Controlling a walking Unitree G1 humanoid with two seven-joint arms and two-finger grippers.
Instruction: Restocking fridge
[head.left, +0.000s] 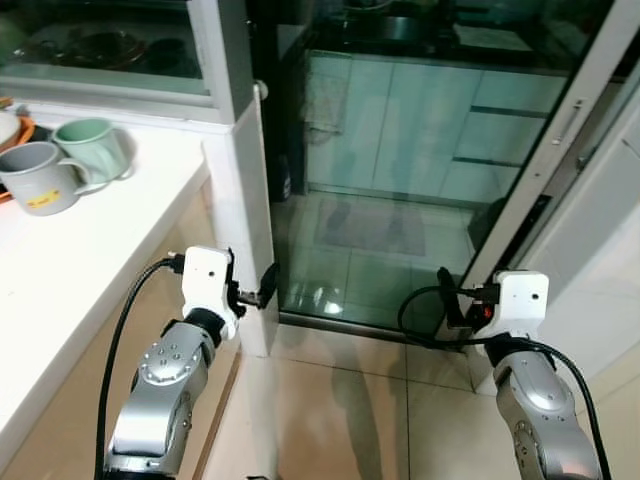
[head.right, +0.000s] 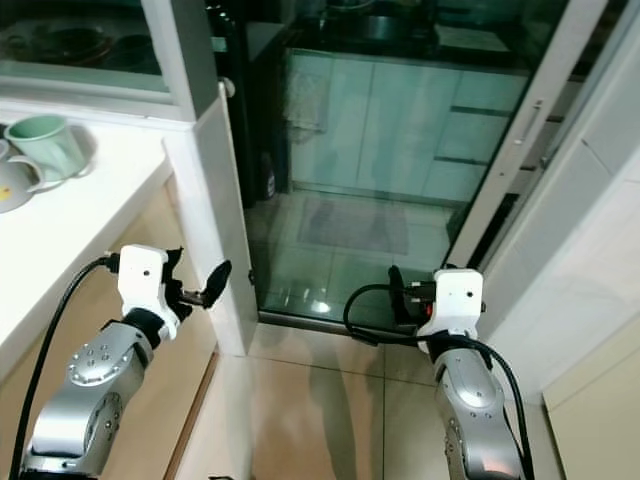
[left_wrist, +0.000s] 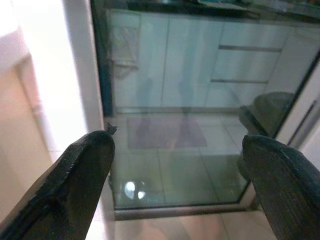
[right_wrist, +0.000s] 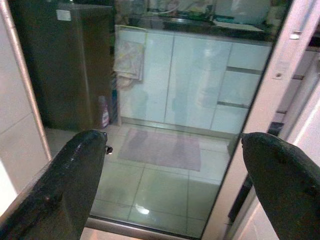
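My left gripper (head.left: 252, 290) is held beside the white pillar (head.left: 245, 200) at the end of the counter. Its fingers (left_wrist: 75, 185) stand wide open with nothing between them. My right gripper (head.left: 458, 300) is raised low in front of the sliding glass door (head.left: 400, 170), open and empty too, as its fingers (right_wrist: 55, 190) show. Through the glass I see a kitchen with pale cabinets (right_wrist: 195, 80). A tall dark unit (right_wrist: 65, 65) stands at its left; whether it is the fridge I cannot tell.
A white counter (head.left: 100, 260) runs along my left with a grey mug (head.left: 40, 178) and a green mug (head.left: 95, 148) on it. The door's white frame (head.left: 560, 150) slants at the right. A rug (right_wrist: 160, 150) and a pink bottle (right_wrist: 103, 112) lie behind the glass.
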